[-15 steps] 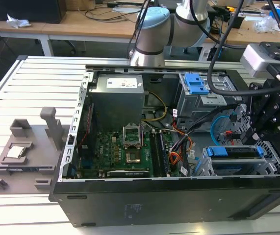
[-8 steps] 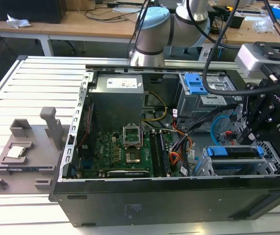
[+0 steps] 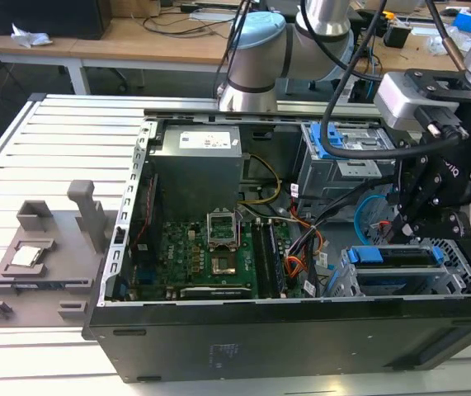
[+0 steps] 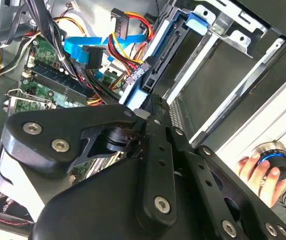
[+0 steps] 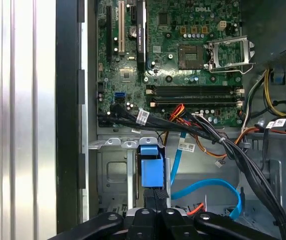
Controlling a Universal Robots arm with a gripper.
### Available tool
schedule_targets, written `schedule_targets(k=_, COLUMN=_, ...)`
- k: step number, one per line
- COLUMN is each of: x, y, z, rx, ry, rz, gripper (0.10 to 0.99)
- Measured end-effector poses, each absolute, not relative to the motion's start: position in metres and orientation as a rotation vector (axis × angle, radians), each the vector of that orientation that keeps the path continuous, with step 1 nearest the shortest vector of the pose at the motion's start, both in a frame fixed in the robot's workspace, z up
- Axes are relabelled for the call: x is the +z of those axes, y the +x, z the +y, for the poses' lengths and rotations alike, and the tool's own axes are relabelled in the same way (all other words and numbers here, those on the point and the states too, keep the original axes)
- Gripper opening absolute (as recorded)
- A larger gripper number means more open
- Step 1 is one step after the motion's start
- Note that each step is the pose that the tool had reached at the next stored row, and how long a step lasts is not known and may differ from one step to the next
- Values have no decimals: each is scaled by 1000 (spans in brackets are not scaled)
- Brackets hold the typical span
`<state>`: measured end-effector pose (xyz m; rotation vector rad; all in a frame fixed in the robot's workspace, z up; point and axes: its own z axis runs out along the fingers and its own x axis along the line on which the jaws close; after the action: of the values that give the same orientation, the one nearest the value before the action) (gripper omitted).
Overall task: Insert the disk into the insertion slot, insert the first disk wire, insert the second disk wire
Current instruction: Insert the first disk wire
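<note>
Already seated: the disk, clipped in its blue frame, lies inside the insertion slot, the silver cage in the near corner of the open computer case at the exterior view's right. The gripper stands over it, its two black fingers pressed together, tips above the end of the blue frame (clearest in the first wrist view). The second disk wire curls in a light blue loop just beside the cage. Beyond it, the green motherboard covers the case floor. The case rests on a slatted metal table. Outside the case, a person's hand rests on a blue-ringed knob.
</note>
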<state>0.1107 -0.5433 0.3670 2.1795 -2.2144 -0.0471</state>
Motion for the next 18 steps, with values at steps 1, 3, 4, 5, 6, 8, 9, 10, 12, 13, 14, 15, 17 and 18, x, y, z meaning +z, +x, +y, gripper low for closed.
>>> schedule_targets(k=1, x=367, y=111, z=-543, rx=-47, ry=2179, rz=-2215, gripper=235)
schedule_targets(k=3, x=367, y=111, z=-543, rx=-47, ry=2179, rz=-2215, gripper=361)
schedule_targets(k=4, x=367, y=111, z=-542, rx=-47, ry=2179, rz=-2215, gripper=361)
schedule_targets(k=5, x=367, y=111, z=-538, rx=-47, ry=2180, rz=-2215, gripper=361)
schedule_targets(k=6, x=367, y=111, z=-530, rx=-47, ry=2180, rz=-2215, gripper=361)
schedule_targets(k=8, x=364, y=112, z=-522, rx=-51, ry=2181, rz=-2216, gripper=361)
schedule_targets(k=9, x=361, y=116, z=-522, rx=-54, ry=2179, rz=-2216, gripper=361)
schedule_targets(k=10, x=360, y=119, z=-522, rx=-55, ry=2178, rz=-2216, gripper=361)
schedule_targets(k=12, x=359, y=123, z=-521, rx=-56, ry=2176, rz=-2217, gripper=361)
schedule_targets(k=13, x=359, y=123, z=-521, rx=-56, ry=2176, rz=-2217, gripper=361)
schedule_targets(k=14, x=359, y=123, z=-521, rx=-56, ry=2175, rz=-2217, gripper=361)
schedule_targets(k=15, x=359, y=123, z=-521, rx=-56, ry=2175, rz=-2217, gripper=361)
schedule_targets(k=17, x=359, y=123, z=-521, rx=-56, ry=2175, rz=-2218, gripper=282)
schedule_targets(k=18, x=359, y=123, z=-521, rx=-56, ry=2175, rz=-2218, gripper=216)
